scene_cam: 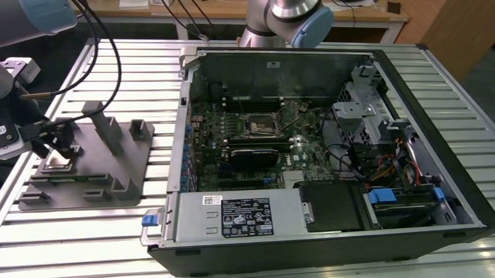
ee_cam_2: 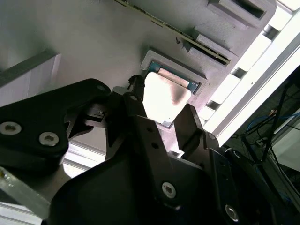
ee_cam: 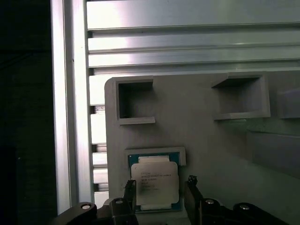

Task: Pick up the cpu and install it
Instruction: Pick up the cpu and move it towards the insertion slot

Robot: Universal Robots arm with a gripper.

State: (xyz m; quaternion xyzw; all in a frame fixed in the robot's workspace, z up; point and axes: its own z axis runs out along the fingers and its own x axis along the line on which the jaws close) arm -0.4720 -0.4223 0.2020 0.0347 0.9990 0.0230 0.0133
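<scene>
cpu point(ee_cam: 154, 183) in fixture pocket point(ee_cam: 155, 151) — w/ gripper point(ee_cam: 161, 190) astride.

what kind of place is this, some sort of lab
Most likely a robotics lab or test bench for computer assembly. An open desktop computer case lies on a slatted aluminium table, a grey fixture plate beside it holds the cpu, and the arm's gripper hangs over that cpu.

Robotics lab or workshop bench: robot arm point(scene_cam: 288, 17) at a slatted aluminium table point(scene_cam: 131, 75), w/ an open PC case point(scene_cam: 433, 81) and bare motherboard point(scene_cam: 232, 130) on it. Grey fixture plate point(scene_cam: 85, 188) alongside, loose cables point(scene_cam: 117, 58), wooden desk point(scene_cam: 232, 9) at back.
</scene>
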